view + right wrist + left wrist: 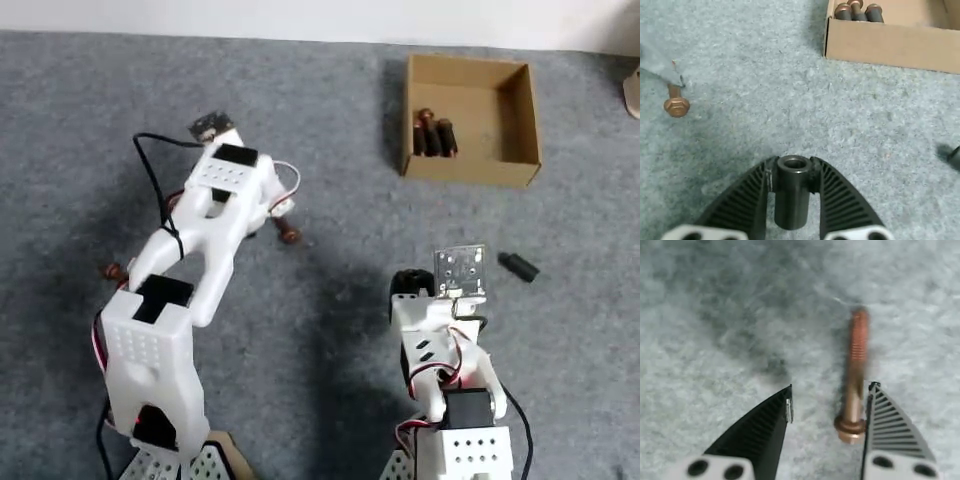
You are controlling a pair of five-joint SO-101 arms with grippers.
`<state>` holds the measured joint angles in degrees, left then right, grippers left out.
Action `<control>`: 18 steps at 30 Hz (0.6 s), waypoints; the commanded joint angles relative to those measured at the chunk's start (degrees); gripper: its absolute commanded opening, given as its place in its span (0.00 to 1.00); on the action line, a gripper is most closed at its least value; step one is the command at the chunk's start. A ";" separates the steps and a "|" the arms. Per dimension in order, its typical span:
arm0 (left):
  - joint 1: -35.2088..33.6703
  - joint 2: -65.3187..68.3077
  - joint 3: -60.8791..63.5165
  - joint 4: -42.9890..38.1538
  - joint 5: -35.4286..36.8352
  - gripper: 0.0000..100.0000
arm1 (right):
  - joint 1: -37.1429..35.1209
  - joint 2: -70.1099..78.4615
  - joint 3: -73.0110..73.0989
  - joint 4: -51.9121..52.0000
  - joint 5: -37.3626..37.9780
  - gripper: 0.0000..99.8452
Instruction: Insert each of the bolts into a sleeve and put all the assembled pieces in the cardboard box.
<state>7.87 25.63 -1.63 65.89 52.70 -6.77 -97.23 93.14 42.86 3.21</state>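
Grey tabletop. Cardboard box set at far side, three assembled pieces laid inside. Left hand released, bolt seen between spread fingers, close against one. Right hand clenched on upright sleeve. Spare sleeve laid on tabletop near right arm.

A grey, fuzzy carpet is covering the whole tabletop and lying flat. Soft dark shadows are falling across its middle. A white strip is running along the carpet's far edge. A pale, rounded object is peeking in at the right edge, mostly cut off. A tan board corner is poking out at the near edge, resting on the carpet.
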 commanded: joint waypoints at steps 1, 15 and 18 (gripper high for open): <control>-0.13 -0.66 1.54 -0.09 0.53 0.23 | -0.31 -0.92 -0.57 -0.92 1.32 0.01; -0.84 -0.57 3.74 -5.45 0.79 0.01 | -0.31 -0.75 -0.48 -0.84 1.49 0.01; -0.57 -0.57 5.76 -7.65 0.88 0.06 | -0.31 -0.75 -0.48 -0.84 1.49 0.01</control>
<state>7.87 25.45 3.03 60.53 53.14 -6.77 -97.23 93.14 42.86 3.21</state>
